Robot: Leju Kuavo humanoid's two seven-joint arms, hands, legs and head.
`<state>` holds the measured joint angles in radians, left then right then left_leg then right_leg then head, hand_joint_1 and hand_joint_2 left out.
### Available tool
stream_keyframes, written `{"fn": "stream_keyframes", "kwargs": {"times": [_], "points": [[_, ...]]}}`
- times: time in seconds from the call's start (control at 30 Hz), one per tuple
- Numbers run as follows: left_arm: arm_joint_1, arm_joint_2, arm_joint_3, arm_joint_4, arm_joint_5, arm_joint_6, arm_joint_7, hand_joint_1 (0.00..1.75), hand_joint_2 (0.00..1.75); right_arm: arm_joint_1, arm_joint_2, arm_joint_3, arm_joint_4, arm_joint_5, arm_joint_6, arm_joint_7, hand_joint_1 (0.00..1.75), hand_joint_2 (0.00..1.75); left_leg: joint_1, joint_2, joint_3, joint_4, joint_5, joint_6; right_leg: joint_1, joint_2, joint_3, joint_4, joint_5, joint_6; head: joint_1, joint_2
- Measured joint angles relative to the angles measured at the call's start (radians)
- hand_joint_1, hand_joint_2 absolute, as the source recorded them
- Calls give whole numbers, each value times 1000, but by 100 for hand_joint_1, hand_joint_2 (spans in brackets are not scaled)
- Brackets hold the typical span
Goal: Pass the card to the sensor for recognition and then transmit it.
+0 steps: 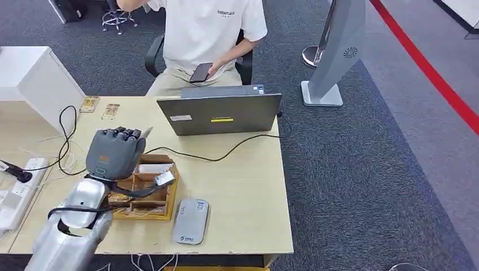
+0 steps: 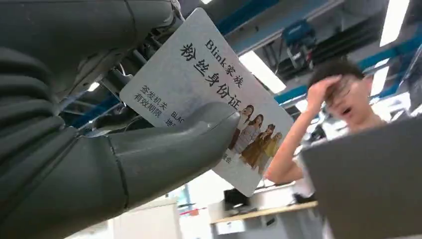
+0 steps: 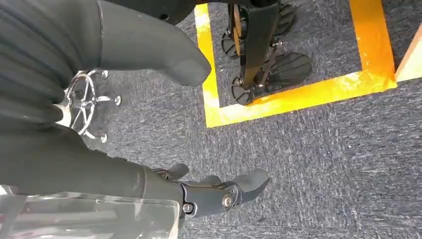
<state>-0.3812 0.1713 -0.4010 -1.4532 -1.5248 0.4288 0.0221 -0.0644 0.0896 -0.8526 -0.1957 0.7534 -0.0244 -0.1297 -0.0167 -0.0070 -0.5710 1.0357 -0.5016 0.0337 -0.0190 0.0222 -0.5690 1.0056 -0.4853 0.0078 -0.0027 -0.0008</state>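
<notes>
My left hand is raised above the desk over a wooden card box. It pinches a white printed card between thumb and fingers; the card carries Chinese text and a group photo. A thin edge of the card shows beside the hand in the head view. The grey card sensor lies flat on the desk to the right of the box, near the front edge. My right hand hangs over the carpet with its fingers apart and holds nothing.
A closed-back grey laptop stands at the desk's far side, its black cable running across the top. A person sits behind it holding a phone. A power strip and wires lie at the left.
</notes>
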Motion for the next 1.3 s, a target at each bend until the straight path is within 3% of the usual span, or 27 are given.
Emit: {"fn": "stream_keyframes", "kwargs": {"times": [0.13,0.33,0.63,0.83,1.3], "points": [[29,-17,-44,-83,0,0,-3,175,175,1,2,-7,0,4,0,-7,0,175,0,0,0,0,0,0,0,-1,0,0,0,0,0,0],[41,-37,-71,-118,0,-2,-3,175,175,1,4,-14,0,7,0,-9,0,175,0,0,0,0,1,0,0,-1,0,0,1,1,0,0],[90,-69,-100,-109,56,-33,-22,175,175,1,7,-19,0,7,-10,11,0,175,0,0,0,0,0,1,0,-1,0,0,1,1,0,0],[172,-91,-149,-78,50,-3,-45,175,175,1,15,-23,0,9,-21,21,0,175,0,0,0,0,0,1,0,-1,0,-1,0,1,0,0],[230,-100,-196,-80,52,-56,-22,175,175,2,21,-45,0,10,-32,22,0,175,0,0,0,0,0,1,0,-1,0,0,1,1,0,0]]}}
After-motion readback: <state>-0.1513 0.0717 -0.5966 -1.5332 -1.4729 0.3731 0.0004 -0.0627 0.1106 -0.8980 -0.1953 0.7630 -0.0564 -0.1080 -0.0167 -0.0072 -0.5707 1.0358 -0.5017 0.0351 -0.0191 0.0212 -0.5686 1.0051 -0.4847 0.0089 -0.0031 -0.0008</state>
